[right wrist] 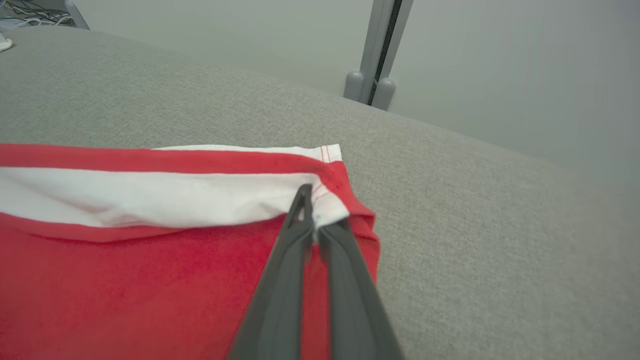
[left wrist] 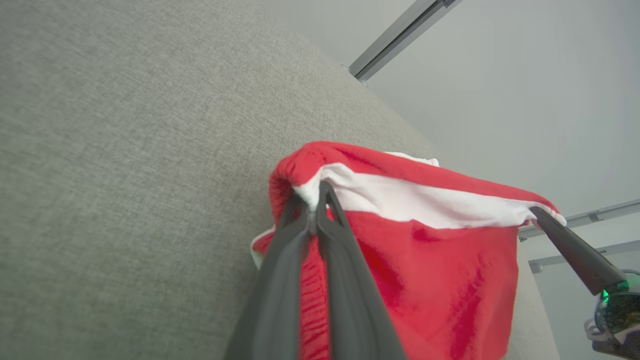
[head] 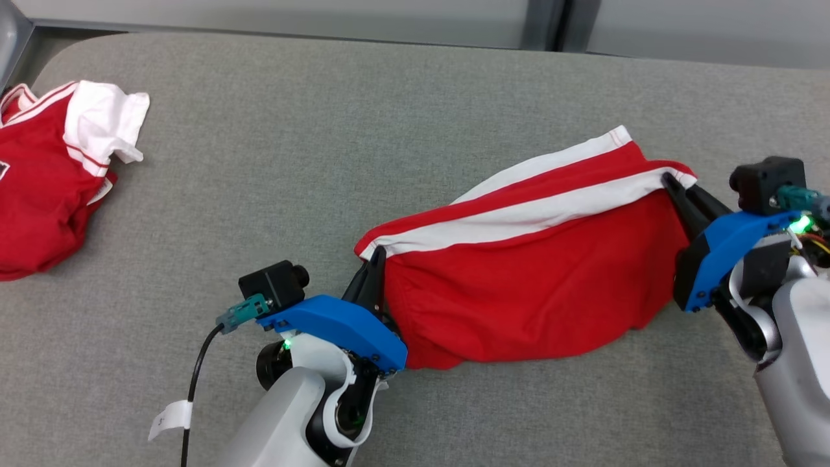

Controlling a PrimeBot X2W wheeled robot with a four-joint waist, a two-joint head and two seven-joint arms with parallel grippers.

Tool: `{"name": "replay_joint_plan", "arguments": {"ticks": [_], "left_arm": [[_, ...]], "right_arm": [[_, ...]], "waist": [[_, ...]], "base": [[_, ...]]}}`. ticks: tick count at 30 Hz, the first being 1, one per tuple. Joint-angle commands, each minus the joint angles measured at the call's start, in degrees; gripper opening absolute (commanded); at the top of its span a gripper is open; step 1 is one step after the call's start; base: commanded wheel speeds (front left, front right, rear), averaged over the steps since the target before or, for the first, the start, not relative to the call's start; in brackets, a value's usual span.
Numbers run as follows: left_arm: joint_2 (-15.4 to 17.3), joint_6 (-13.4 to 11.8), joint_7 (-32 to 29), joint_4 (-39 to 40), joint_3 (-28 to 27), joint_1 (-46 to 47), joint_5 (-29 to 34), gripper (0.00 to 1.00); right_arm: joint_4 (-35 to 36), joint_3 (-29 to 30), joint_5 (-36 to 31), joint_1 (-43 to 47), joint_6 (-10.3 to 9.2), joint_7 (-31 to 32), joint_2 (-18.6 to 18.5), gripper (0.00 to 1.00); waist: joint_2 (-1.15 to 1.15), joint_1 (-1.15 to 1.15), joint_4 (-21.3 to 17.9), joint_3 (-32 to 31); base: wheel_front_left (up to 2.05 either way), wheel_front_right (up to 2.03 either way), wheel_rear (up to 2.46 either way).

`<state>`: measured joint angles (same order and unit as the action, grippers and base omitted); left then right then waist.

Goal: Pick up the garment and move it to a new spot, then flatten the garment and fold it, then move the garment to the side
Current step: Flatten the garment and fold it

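Grey fabric tabletop (head: 311, 155) has the red garment (head: 532, 285) right of centre, its white-striped edge stretched between my left gripper (head: 377, 259) and right gripper (head: 669, 180), each pinched tight on one corner of that band. I judge it light, limp cloth that will sag and bunch, so these stitched corners are the sound hold; another red-and-white garment (head: 45, 194) lies well apart at far left

Soft, even light falls from above, bright but without glare, across the grey worktop (head: 324, 162). Only a thin, faint shadow sits under the red garment (head: 532, 285). A green lamp (head: 802, 224) glows on the right wrist. The head view is sharp throughout. In the left wrist view the left end effector (left wrist: 314, 197) blurs close to the lens, and the red looks blotchy, oversaturated.
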<state>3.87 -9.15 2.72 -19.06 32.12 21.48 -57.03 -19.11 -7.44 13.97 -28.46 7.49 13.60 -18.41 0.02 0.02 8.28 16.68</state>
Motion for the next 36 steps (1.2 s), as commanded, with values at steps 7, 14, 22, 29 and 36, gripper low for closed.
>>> {"name": "replay_joint_plan", "arguments": {"ticks": [7,14,22,29,36], "left_arm": [[-0.8,0.6,1.3,-3.6,1.1,4.7,-2.0,0.0],[-1.0,0.7,2.3,-5.8,3.0,7.3,-3.6,0.0],[-1.0,-0.4,4.4,-6.7,5.0,8.2,-4.0,1.0],[1.0,-1.4,4.2,-5.6,6.4,6.0,-2.5,1.0],[6.0,-3.3,6.8,-0.9,6.9,3.7,1.5,1.0]], "right_arm": [[-8.2,-4.9,3.4,-9.1,0.01,0.7,-3.0,0.0],[-15.9,-9.7,5.8,-15.6,0.01,0.2,-4.8,0.45],[-22.3,-11.9,7.5,-19.9,0.01,-3.9,-4.9,1.0],[-25.2,-14.2,9.4,-20.7,0.01,-6.3,-5.5,1.0],[-26.0,-15.8,11.7,-19.4,0.01,-7.1,-7.6,1.0]], "waist": [[-0.02,-0.02,2.4,2.9],[-0.02,-0.02,2.8,3.6],[-0.02,-0.02,2.7,2.9],[-0.02,-0.02,2.4,1.1],[-0.02,-0.02,2.0,-1.3]], "base": [[0.0,0.0,0.0],[0.0,0.0,0.0],[0.0,0.0,0.0],[0.0,0.0,0.0],[0.0,0.0,0.0]]}}
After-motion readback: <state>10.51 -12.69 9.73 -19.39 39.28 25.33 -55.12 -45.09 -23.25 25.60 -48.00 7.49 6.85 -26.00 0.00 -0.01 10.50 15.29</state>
